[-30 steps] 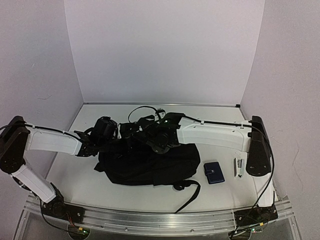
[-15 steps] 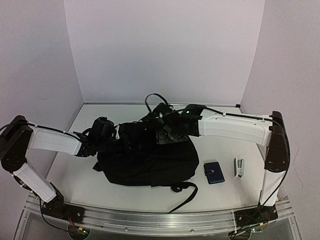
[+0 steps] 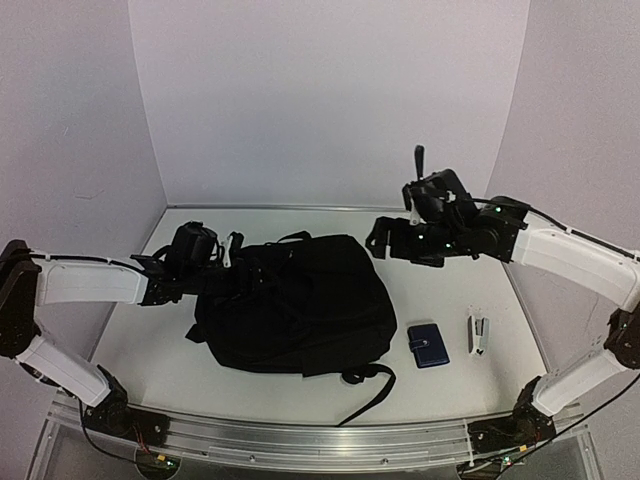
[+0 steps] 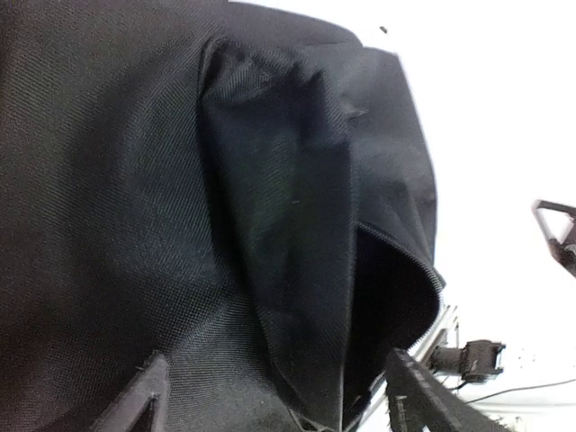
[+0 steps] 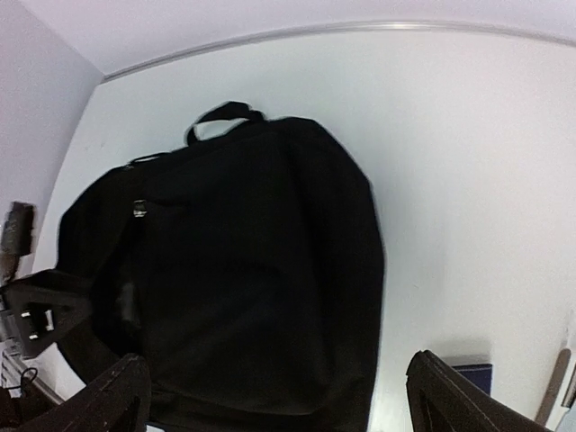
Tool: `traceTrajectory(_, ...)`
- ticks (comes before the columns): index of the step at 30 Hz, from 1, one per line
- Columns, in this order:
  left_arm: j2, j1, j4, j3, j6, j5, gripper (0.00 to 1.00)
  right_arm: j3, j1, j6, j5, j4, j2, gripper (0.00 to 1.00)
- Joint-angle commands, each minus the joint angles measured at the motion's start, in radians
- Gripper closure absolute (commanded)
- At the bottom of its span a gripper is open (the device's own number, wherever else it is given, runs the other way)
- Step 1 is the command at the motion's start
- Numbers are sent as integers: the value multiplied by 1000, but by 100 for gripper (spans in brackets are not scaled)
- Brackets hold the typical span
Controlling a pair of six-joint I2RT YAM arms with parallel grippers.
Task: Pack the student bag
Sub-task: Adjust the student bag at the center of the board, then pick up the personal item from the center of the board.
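The student bag [image 3: 300, 305] lies flat in the middle of the table, black, with its carry loop to the back and a strap trailing toward the front. My left gripper [image 3: 236, 262] sits at the bag's upper-left edge, open, with a fold of the bag's fabric [image 4: 297, 270] lying between its spread fingers [image 4: 418, 396] beside the unzipped mouth. My right gripper [image 3: 385, 238] hangs above the table behind and right of the bag, open and empty. In the right wrist view most of the bag [image 5: 252, 270] shows below the gripper's wide fingers [image 5: 450, 396].
A small dark-blue wallet [image 3: 428, 345] lies on the table just right of the bag, with a grey stapler [image 3: 480, 335] further right. Both also show at the right wrist view's lower right corner, wallet [image 5: 472, 373] and stapler [image 5: 553, 387]. White walls enclose the table.
Both grippers opened. The right gripper let go at the bag's top, then rose and pulled back to the right. The bag settled flatter, and the left arm drew slightly left.
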Motion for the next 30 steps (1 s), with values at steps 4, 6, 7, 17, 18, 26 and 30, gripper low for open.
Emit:
traceTrajectory(4, -115, 23, -30, -13, 41, -4, 5, -357, -244, 24, -219, 87, -47, 8)
traceTrajectory(6, -138, 28, -37, -17, 44, -7, 4, -420, -278, 38, -238, 104, -59, 14)
traceTrajectory(7, -149, 30, -41, -18, 44, -12, 4, -446, -289, 45, -246, 114, -65, 16)
traceTrajectory(17, -221, 42, -84, -29, 52, -26, 2, -633, -340, 98, -292, 206, -57, 38)
traceTrajectory(18, -226, 43, -90, -27, 53, -25, 1, -641, -341, 101, -295, 216, -52, 40)
traceTrajectory(26, -245, 47, -106, -25, 54, -25, 1, -689, -342, 117, -324, 275, -31, 55)
traceTrajectory(30, -244, 47, -110, -22, 54, -24, 1, -720, -342, 133, -349, 316, -22, 62)
